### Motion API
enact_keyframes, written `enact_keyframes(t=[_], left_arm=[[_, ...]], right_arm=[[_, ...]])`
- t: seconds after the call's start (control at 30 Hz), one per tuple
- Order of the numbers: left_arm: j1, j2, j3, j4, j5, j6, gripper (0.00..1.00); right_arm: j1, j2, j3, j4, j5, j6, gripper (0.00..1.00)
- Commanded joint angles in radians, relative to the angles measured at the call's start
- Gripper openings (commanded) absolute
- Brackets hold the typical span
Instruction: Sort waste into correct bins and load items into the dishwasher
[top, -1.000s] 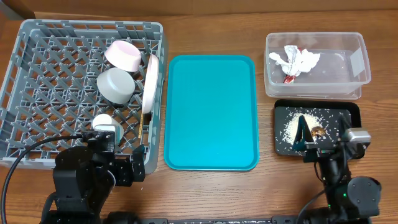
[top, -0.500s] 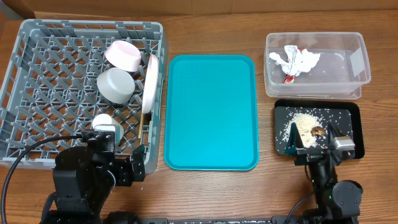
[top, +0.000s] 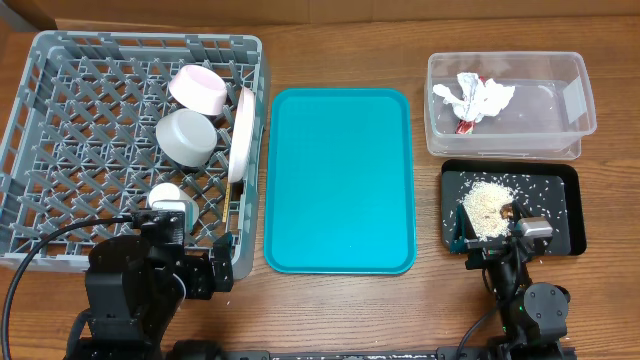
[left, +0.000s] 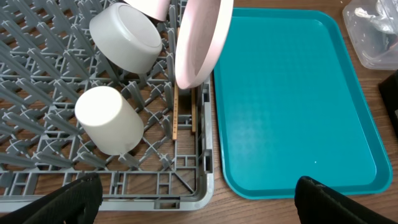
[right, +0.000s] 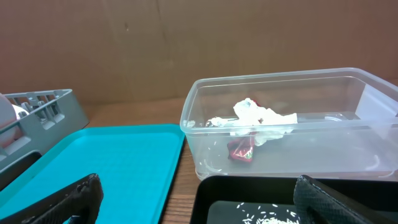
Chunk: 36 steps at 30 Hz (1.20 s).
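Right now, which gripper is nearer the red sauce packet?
Right. Right gripper: at the black tray, beside the tub holding the packet. Left gripper: far off, at the dish rack.

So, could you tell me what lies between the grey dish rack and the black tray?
The teal serving tray lies between the dish rack and the black tray; the overhead view shows it.

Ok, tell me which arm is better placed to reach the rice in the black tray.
Right. The right gripper, open, hangs over the near edge of the black tray, beside the rice. The left gripper, also open, is over the near corner of the dish rack, beyond the teal tray.
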Motion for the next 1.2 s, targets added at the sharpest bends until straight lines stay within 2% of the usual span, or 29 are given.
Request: enact_keyframes(t=[0.0,0.83,0.97,1.17], left_arm=[[0.0,-0.003,-0.002,0.001,0.014,0.012,1.0],[0.0,-0.01,-0.002,-0.003,0.014,0.012,1.0],[-0.001,-0.04,-0.01,0.003,-0.043,0.013,1.0],[0.0,-0.19,-0.204,0.143,-0.041,-0.013,1.0]], right_arm=[[-0.004,-0.01,0.0,0.008,-0.007,-0.007,1.0],[-0.004,-0.01,0.0,0.008,-0.007,-0.007,1.0],[-0.004,-0.01,0.0,0.008,-0.007,-0.007,1.0],[-0.004,-0.01,0.0,0.008,-0.007,-0.007,1.0]])
